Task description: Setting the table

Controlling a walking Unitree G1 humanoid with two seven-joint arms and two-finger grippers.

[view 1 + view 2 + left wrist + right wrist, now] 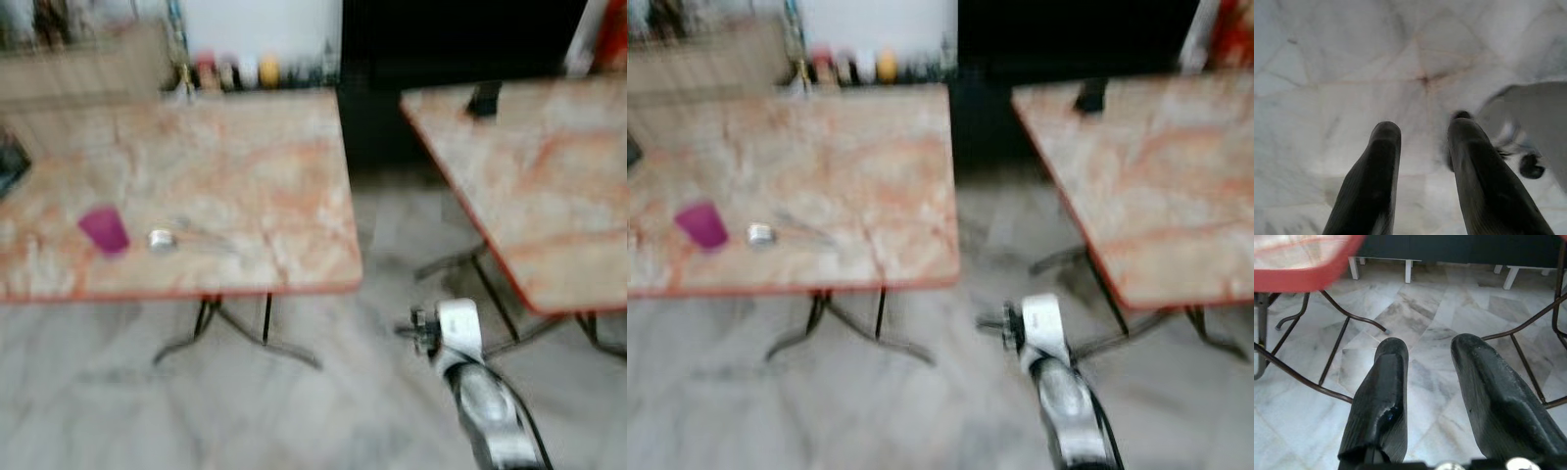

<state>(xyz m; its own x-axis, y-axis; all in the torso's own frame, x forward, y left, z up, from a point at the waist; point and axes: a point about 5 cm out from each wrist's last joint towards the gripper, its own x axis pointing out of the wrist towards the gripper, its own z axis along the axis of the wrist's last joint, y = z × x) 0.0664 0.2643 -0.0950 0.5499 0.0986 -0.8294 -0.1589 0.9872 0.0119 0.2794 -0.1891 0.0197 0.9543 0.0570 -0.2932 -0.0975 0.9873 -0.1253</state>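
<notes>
Table: square marble-patterned table with a red edge (245, 157), ahead and to the robot's left; head views blurred, so detail is limited.
On it: magenta plastic cup (104, 230) near the front edge, small silver metal object (162, 239) just beside it, type unreadable.
Second table: matching marble-patterned table (549, 176) on the right, dark object (484, 98) at its far edge.
Left gripper (1422, 142): fingers spread, nothing between them, pointing at the pale marble floor (1352, 58).
Right gripper (1427, 360): fingers apart, empty, at about tabletop height in front of the gap between the tables.
Relation: both grippers well apart from the cup.
Step, my read: approach. Square up to the front edge, stop fully so the blur clears, then raise an arm.
</notes>
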